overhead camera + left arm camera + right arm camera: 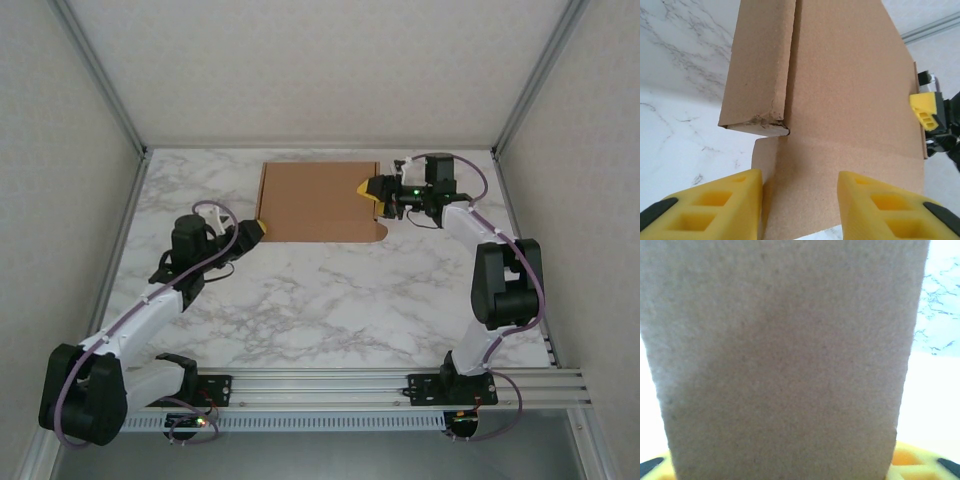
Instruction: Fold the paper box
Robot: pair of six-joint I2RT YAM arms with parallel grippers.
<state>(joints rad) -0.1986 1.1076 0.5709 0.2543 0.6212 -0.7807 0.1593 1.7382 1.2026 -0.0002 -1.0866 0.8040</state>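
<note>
Marble tbl [330, 300] w/ paper box [315, 200] (far side).

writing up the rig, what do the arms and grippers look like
The arms have white links, black joints and a purple cable looped along each. The left gripper and right gripper are black with chunky yellow fingers, moulded with rectangular hollows.

paper box [318, 203] — matt brown cardboard, grainy | table [330, 300] — smooth marble-look

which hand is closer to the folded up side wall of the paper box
Left. The left hand sits at the near left corner of the paper box, right beside the raised wall; the right hand is across the sheet at the opposite edge.
</note>
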